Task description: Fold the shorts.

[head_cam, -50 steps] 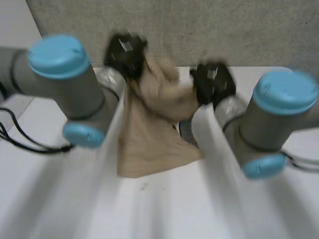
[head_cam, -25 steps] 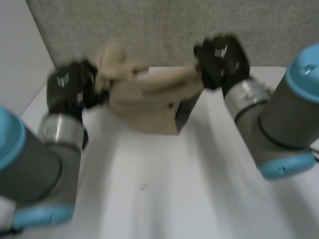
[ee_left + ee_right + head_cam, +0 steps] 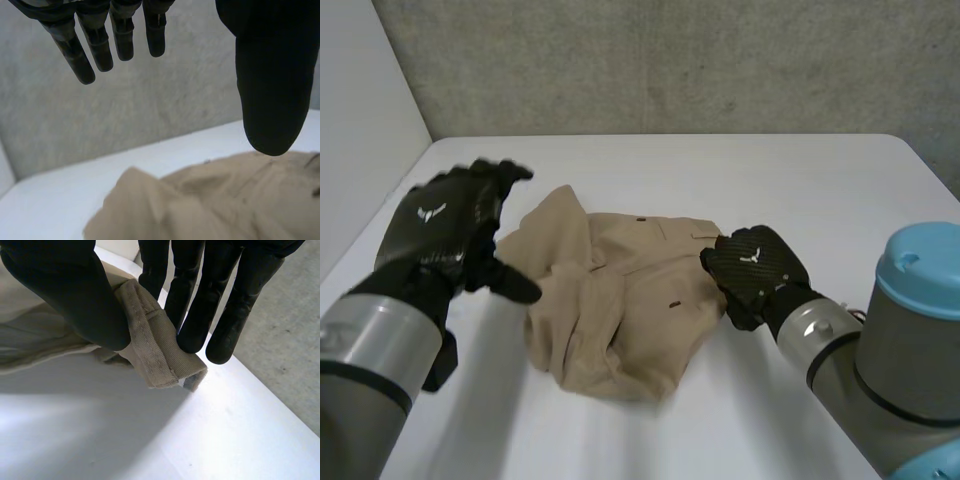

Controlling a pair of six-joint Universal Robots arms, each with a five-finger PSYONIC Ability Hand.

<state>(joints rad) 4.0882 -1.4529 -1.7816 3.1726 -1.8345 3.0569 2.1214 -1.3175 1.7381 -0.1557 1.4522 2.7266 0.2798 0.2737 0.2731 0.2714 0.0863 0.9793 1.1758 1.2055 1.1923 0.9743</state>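
- Shorts (image 3: 620,300) lie bunched mid-table, not flat, with one lobe humped up on the side nearest the left hand.
- Right hand (image 3: 757,272) pinches a thick seamed band, likely the waistband, between thumb and fingers (image 3: 192,300). That's at the cloth's edge on its own side.
- Left hand (image 3: 438,222) hovers over the opposite side, fingers straight and spread, holding nothing.
- My read of the step: flatten before any fold. The left hand needs a grip on the outer edge opposite the right's pinch. Then pull apart, low over the table, so the wrinkles drop out.
- Risk: grabbing the hump takes two layers, so go for the edge.
- Table (image 3: 770,170) is white and smooth, so the cloth should slide easily.
- Rough grey wall (image 3: 670,60) sits behind the table, and a pale panel (image 3: 360,100) on the left arm's side.
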